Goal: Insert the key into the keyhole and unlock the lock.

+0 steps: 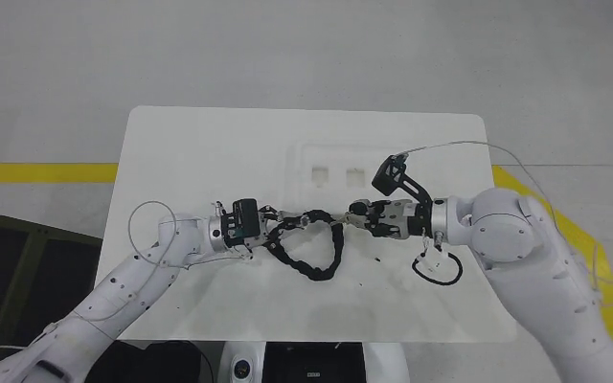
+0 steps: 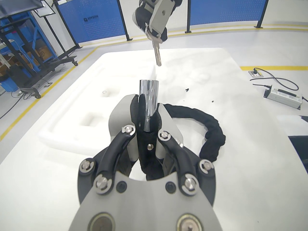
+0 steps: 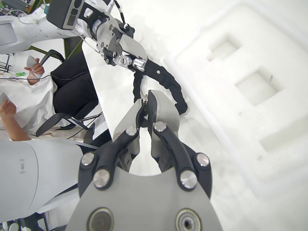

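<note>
My left gripper point(image 2: 148, 103) is shut on the chrome lock cylinder point(image 2: 149, 94), held above the white table point(image 1: 192, 144). The lock's black sleeved cable point(image 2: 213, 133) loops in the air above the table. In the right wrist view the keyhole face of the lock point(image 3: 124, 60) points toward my right gripper point(image 3: 144, 99), which is shut on the silver key's point(image 3: 144, 103) head. From the left wrist view the key point(image 2: 157, 54) hangs from the right gripper point(image 2: 157, 28), its tip a short gap from the cylinder's end. In the top view the left gripper point(image 1: 278, 223) and right gripper point(image 1: 356, 213) face each other over the cable loop point(image 1: 311, 257).
A white foam tray point(image 1: 383, 158) with square recesses lies on the table behind the grippers, also seen as the foam tray point(image 3: 243, 56) beside my right gripper. A thin black cable ring point(image 1: 438, 269) hangs from the right arm. A grey power adapter point(image 2: 285, 96) sits on the floor.
</note>
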Robot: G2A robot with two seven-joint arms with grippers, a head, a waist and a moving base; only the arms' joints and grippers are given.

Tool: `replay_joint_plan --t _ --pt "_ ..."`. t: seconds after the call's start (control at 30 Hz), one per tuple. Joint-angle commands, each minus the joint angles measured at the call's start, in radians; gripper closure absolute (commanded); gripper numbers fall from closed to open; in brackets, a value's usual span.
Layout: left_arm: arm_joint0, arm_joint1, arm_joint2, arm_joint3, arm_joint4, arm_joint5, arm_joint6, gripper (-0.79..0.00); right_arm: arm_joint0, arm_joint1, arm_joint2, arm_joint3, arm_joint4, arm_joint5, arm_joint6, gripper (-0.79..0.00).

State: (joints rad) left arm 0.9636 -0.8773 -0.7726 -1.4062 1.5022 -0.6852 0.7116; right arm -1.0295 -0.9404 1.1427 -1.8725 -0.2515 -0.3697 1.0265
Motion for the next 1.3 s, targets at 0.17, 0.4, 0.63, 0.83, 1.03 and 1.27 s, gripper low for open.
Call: replay_joint_plan --t 0.17,0.4,0.63,0.83,1.03,1.27 --pt "0.005 -0.007 -0.004 0.026 0.054 0.025 0.092 0.000 0.014 -0.013 -0.054 -0.006 -0.003 0.017 -0.066 0.000" --pt "0.004 -0.015 -0.006 0.063 0.091 0.049 0.178 0.000 0.030 -0.018 -0.074 -0.014 0.026 0.020 -0.056 0.000" --pt "-0.001 -0.024 -0.002 0.083 0.116 0.070 0.215 0.000 0.031 -0.022 -0.085 -0.013 0.037 0.027 -0.069 0.000" --pt "-0.001 -0.024 -0.002 0.083 0.116 0.070 0.215 0.000 0.031 -0.022 -0.085 -0.013 0.037 0.027 -0.069 0.000" --pt "0.005 -0.025 -0.002 0.081 0.111 0.077 0.203 0.000 0.029 -0.023 -0.091 -0.034 0.012 0.051 -0.081 0.000" --pt "0.044 -0.028 -0.017 0.064 0.104 0.119 0.202 0.000 0.064 -0.031 -0.128 -0.079 -0.025 0.128 -0.039 0.000"
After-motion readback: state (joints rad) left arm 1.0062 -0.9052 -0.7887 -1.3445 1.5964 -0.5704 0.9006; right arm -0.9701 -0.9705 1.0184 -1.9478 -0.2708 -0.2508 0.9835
